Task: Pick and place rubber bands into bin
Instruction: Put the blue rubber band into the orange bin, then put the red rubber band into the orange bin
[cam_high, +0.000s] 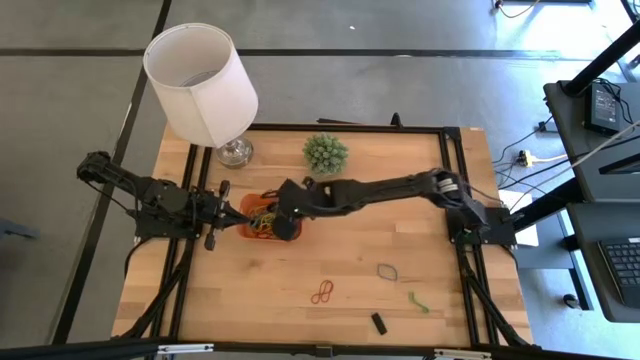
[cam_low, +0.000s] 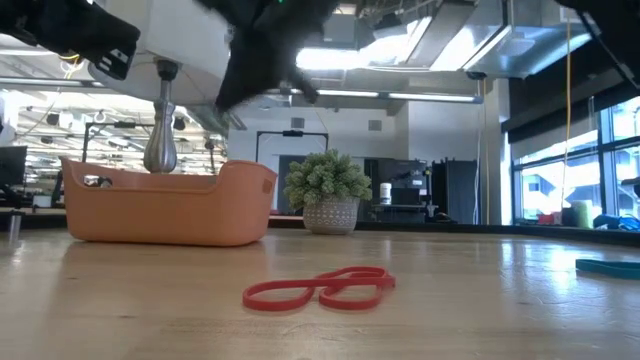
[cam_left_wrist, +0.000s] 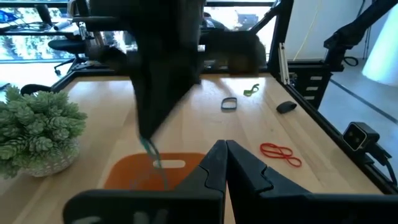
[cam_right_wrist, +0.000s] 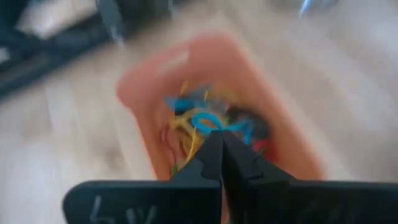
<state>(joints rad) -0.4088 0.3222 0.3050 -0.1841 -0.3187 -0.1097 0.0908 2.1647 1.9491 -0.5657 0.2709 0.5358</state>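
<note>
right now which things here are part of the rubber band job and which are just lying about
Part of the job:
- bin, already holding a heap of bands
- red rubber band, green band and dark band loose on the table
- right gripper, shut on a blue band

Lying about:
- lamp
- potted plant
- small black object

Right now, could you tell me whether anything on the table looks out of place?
Several rubber bands still lie loose on the wood outside the orange bin: a red band, a dark band and a green band. A small black object lies near them. Nothing looks spilled or damaged.
</note>
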